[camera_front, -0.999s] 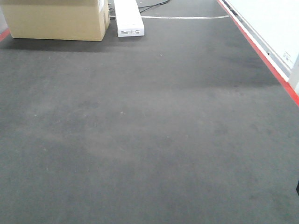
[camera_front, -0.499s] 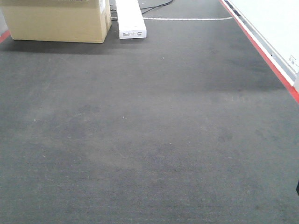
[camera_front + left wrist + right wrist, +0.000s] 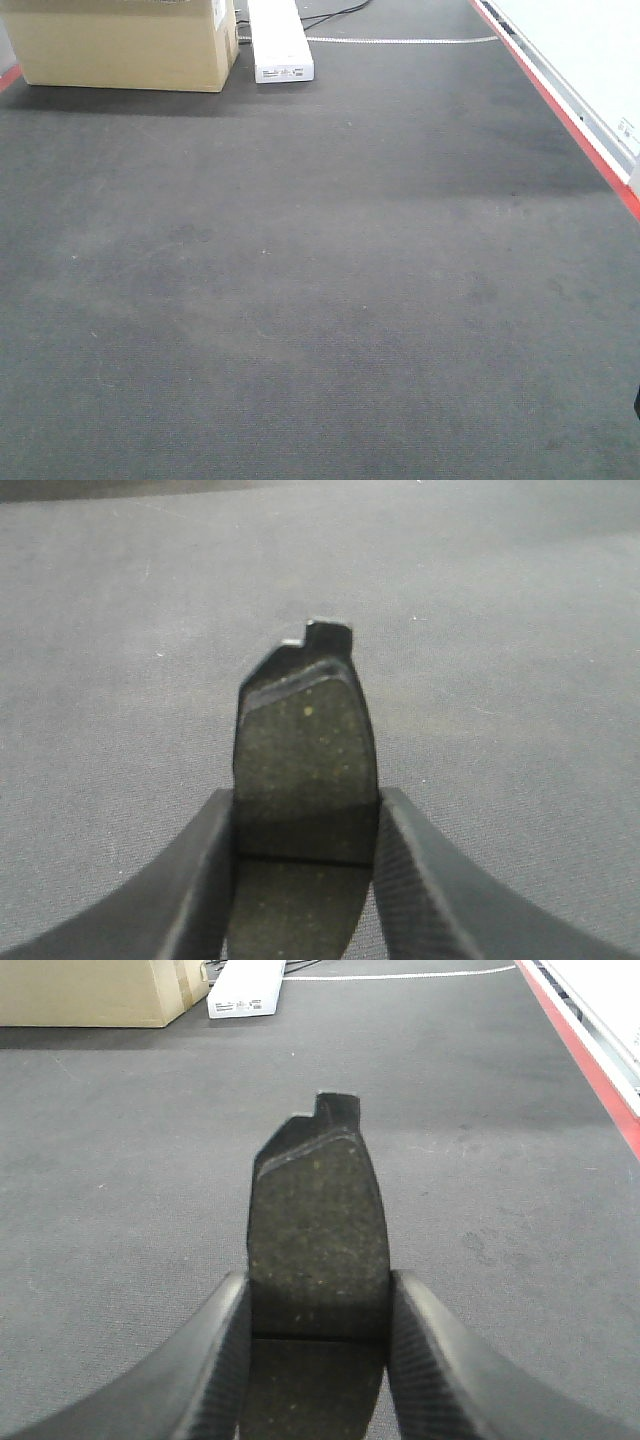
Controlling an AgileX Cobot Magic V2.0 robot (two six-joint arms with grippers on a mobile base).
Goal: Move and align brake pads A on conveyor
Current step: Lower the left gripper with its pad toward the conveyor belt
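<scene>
Pad (image 3: 305, 735) clamped in my left end effector (image 3: 307, 815), pad (image 3: 318, 1210) in my right end effector (image 3: 318, 1300) — uneven release could land them crooked on belt (image 3: 320, 300).

Two brake pads show: one brake pad (image 3: 305, 750) clamped between the two fingers of the left gripper (image 3: 307, 800), and a second brake pad (image 3: 318, 1220) clamped between the two fingers of the right gripper (image 3: 318, 1280). Under both grippers lies one dark belt (image 3: 320, 300) with two red edge stripes, a left stripe (image 3: 8, 76) and a right stripe (image 3: 570, 122). Far ahead of the grippers sit one cardboard box (image 3: 120, 45), one long white box (image 3: 278, 40) and one black cable (image 3: 335, 12).
</scene>
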